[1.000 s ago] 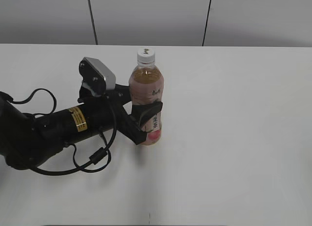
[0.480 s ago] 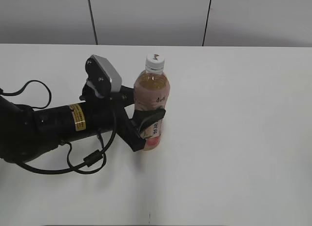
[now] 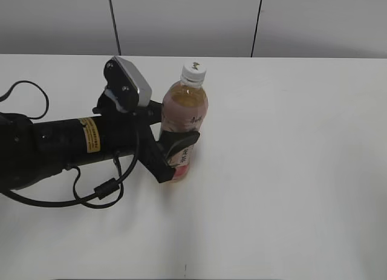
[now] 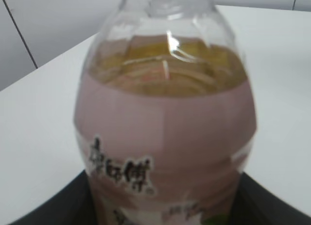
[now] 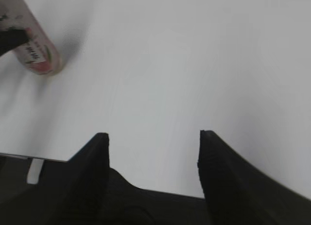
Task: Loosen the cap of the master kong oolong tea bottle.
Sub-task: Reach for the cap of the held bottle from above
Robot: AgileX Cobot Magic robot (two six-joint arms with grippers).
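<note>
Gripping the bottle (image 3: pixel 183 120) on a white table (image 3: pixel 290 171), left jaws closed; right jaws open, empty.

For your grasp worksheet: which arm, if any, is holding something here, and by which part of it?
The left gripper holds the master kong oolong tea bottle by its labelled lower body, cap untouched. The right gripper is open and empty.

The bottle (image 3: pixel 182 126) held amber tea under a pale pink label with dark Chinese characters and a red-pink patch at the base. Its cap (image 3: pixel 194 70) was white with a tiny dark mark. The left arm (image 3: pixel 72 148) was black with a yellow sticker and a silver-grey camera (image 3: pixel 129 83). The worktop (image 3: pixel 290 171) was white.
</note>
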